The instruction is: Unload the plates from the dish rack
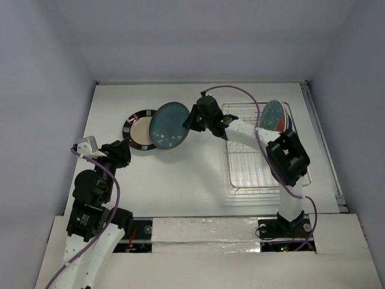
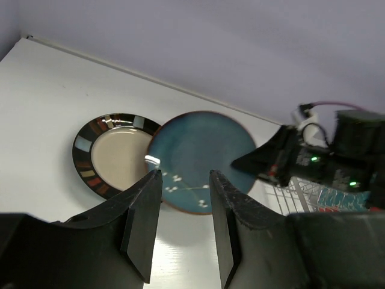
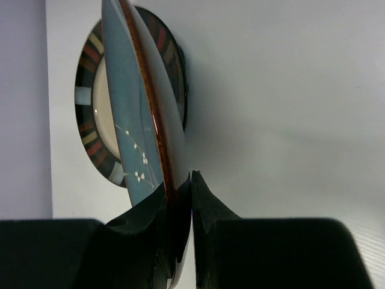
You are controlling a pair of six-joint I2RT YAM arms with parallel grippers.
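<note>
Your right gripper (image 3: 180, 192) is clamped on the rim of the teal speckled plate (image 1: 169, 125), one finger on each face, as the right wrist view shows. You hold this plate off the desk, toward the far edge and left of centre. Its left side overlaps the cream plate (image 1: 137, 129) with the dark banded rim, which lies flat on the desk nearer the far left corner. Whether the two plates touch cannot be told.

Your left gripper (image 1: 124, 146) hovers just on the near side of both plates, its fingers apart and holding nothing.

The dish rack (image 1: 246, 168) stands along the right edge of the desk. Its near half is bare wire. At its far end, the red flowered plate (image 1: 274, 116) stands upright with at least one more behind it.

By this showing, one plate is unloaded, a second is about to be set down, and those at the rack's far end are left.
</note>
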